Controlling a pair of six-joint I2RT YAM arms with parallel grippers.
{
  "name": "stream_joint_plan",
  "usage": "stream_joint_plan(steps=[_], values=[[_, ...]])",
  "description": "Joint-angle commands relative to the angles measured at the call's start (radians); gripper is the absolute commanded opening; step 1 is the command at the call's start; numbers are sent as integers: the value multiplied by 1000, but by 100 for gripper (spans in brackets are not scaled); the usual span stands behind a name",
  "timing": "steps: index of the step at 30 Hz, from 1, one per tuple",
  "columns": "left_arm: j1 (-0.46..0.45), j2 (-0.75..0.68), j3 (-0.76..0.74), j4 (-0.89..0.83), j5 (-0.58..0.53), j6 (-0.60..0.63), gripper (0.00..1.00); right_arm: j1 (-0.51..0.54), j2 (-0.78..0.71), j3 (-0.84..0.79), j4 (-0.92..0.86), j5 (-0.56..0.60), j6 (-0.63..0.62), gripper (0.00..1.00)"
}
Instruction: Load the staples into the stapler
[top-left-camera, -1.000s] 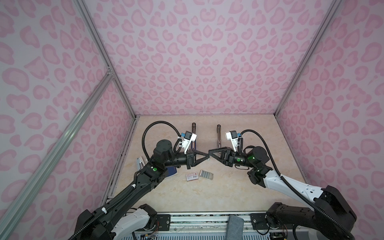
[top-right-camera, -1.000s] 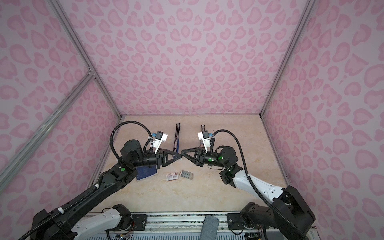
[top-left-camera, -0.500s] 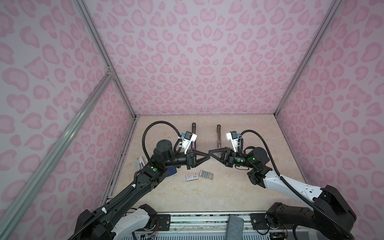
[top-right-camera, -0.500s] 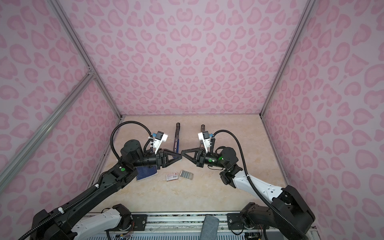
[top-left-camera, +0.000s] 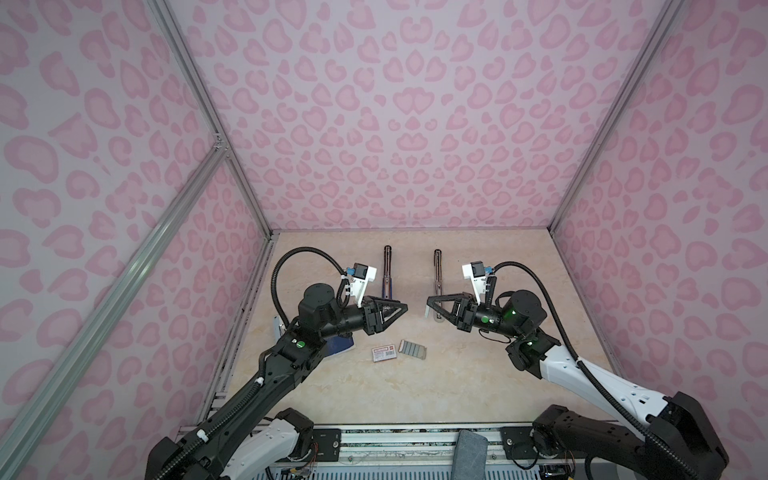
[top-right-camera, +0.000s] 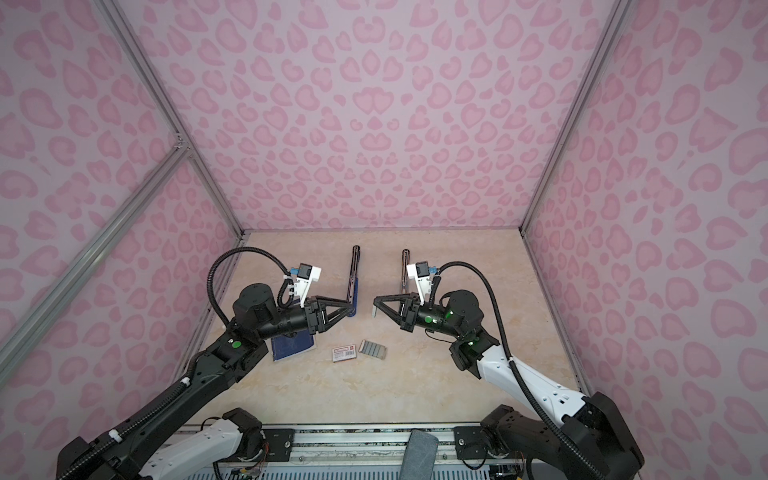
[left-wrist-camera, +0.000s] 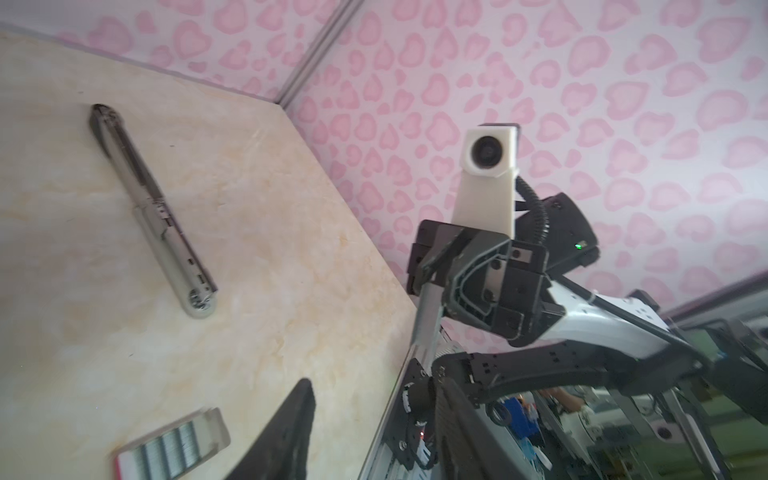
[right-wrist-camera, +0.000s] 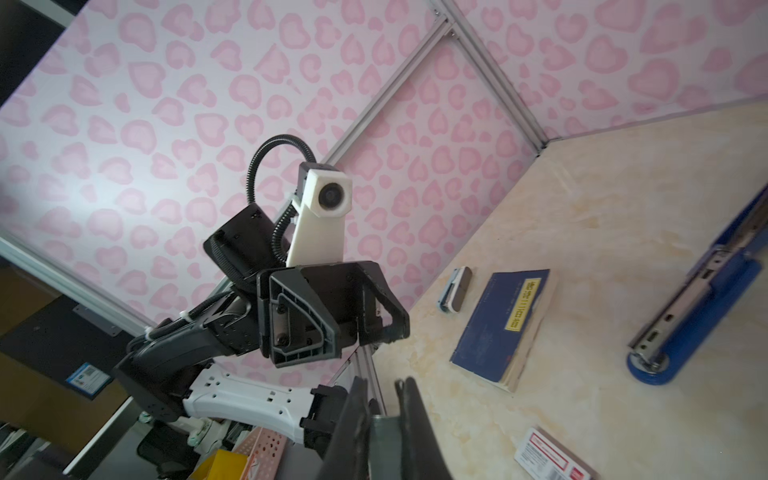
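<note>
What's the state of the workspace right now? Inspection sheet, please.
Surface: beige marbled tabletop, flat.
Job's things: blue stapler and silver stapler lie opened flat at the rear; staple tray and white box side by side, mid-table; one staple strip held aloft.
Clutter: dark blue booklet and small grey-white gadget near the left wall.
Grippers: left gripper open, holding nothing; right gripper shut on the strip; tips facing.
Cables: black hoses loop above each wrist, off the table.
Surroundings: pink heart-print walls, aluminium posts.

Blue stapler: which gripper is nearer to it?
Left. The left gripper hovers at the blue stapler's near end; the right gripper is farther to the right, by the silver stapler.
</note>
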Motion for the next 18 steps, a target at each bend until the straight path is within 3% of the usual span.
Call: stream_joint_plan(steps=[1, 5, 8, 11, 18], values=[[15, -4, -12, -138, -150, 14, 51, -36, 0, 46, -328, 114, -156, 11], [14, -3, -21, -247, -281, 27, 51, -56, 50, 170, -648, 337, -296, 11], [14, 14, -31, -294, -330, 37, 52, -55, 118, 262, -792, 504, -344, 11], [4, 34, -33, -309, -345, 38, 53, -56, 186, 325, -847, 624, -358, 11], [-106, 99, 23, -359, -502, 84, 59, -37, 340, 423, -854, 774, -344, 11]])
